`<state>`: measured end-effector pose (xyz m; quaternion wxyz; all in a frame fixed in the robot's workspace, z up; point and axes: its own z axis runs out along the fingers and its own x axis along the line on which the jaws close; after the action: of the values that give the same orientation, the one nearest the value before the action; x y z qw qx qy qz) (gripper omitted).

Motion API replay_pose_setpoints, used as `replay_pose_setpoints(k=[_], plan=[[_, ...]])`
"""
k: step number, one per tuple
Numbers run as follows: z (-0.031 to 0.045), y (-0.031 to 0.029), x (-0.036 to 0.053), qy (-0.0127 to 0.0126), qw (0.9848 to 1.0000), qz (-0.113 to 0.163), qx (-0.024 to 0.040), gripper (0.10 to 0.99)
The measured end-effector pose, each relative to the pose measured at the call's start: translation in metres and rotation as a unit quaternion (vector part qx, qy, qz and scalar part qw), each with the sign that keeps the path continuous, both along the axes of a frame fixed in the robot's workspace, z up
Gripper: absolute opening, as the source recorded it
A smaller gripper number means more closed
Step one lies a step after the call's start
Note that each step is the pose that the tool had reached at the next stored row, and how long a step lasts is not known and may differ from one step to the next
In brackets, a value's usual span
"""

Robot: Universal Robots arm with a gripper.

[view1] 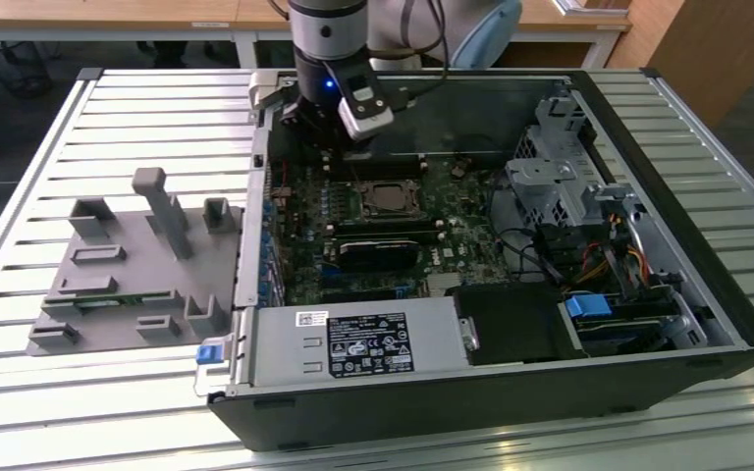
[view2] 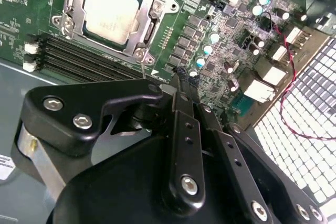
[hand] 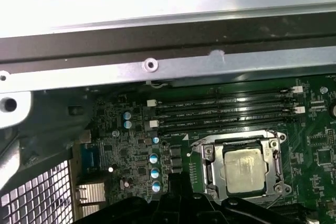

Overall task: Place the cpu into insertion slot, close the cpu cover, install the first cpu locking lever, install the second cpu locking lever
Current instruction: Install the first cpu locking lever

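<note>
1. End effector (view2: 178, 85) hangs closed above the motherboard (view2: 26, 3), near the cpu (view2: 112, 11).
2. You see the cpu lying flat, framed by the lowered cover (view2: 73, 14).

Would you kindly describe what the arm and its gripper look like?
The arm is a silvery-grey cylinder with a black section below it that carries a small blue light and a pale boxy module. Dark cables loop beside it. The gripper is matte black, built of jointed links with silver screw heads.
</note>
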<state>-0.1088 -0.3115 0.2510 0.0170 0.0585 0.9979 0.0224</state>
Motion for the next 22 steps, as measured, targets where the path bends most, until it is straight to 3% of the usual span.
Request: replay_pose_setpoints(k=[22], plan=[[0.0000,0.0183,-0.0017,0.0000,1.0000,0.000,0.0001,0.106]])
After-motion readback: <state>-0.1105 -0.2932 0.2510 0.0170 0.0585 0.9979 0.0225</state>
